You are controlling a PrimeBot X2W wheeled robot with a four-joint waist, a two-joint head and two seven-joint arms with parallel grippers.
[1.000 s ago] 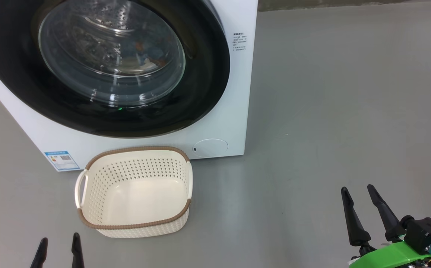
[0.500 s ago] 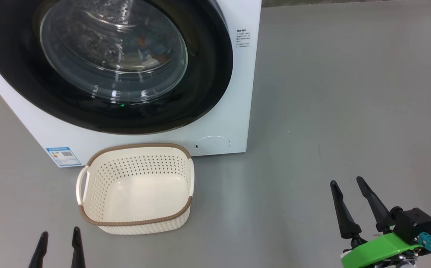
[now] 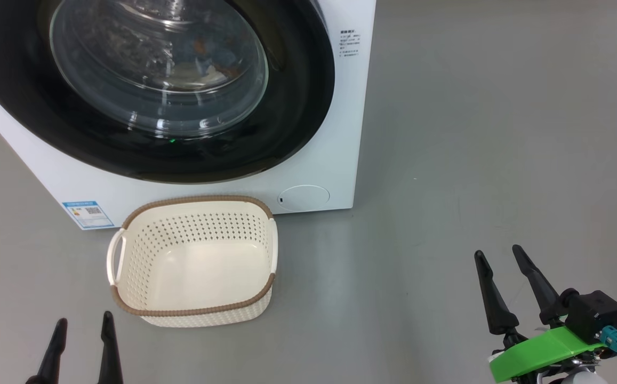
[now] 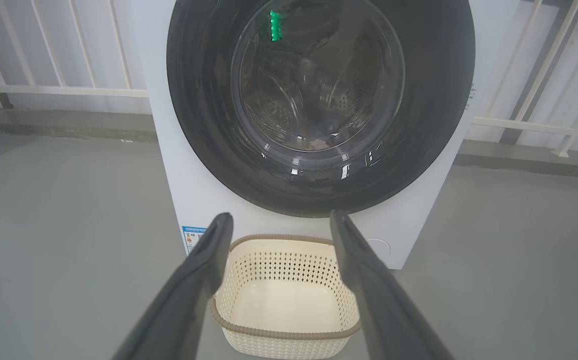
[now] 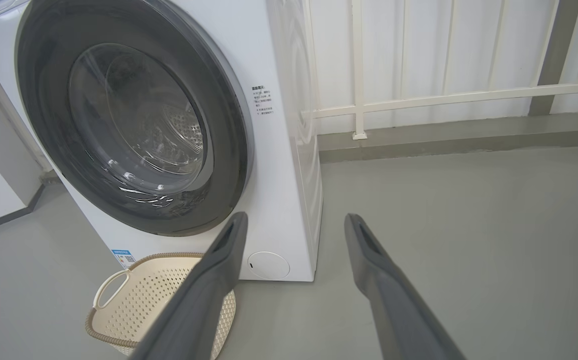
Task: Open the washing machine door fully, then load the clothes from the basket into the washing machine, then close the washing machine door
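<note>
The washing machine stands ahead with its round black door lying flat against the front. Through the glass porthole I make out pale cloth with orange patches, the clothes, inside the drum. The cream basket sits on the floor in front of the machine with nothing in it. My left gripper hangs open just near and left of the basket. My right gripper is open over bare floor far to the right. The left wrist view looks between open fingers at the basket and the door. The right wrist view shows the door and the basket.
Grey floor spreads wide to the right of the machine. A white railing on a low kerb runs behind it. A blue label and a round white flap sit low on the machine's front.
The whole head picture has shifted a little, so the camera has moved. Both grippers stay open and empty; the door and basket have not moved.
</note>
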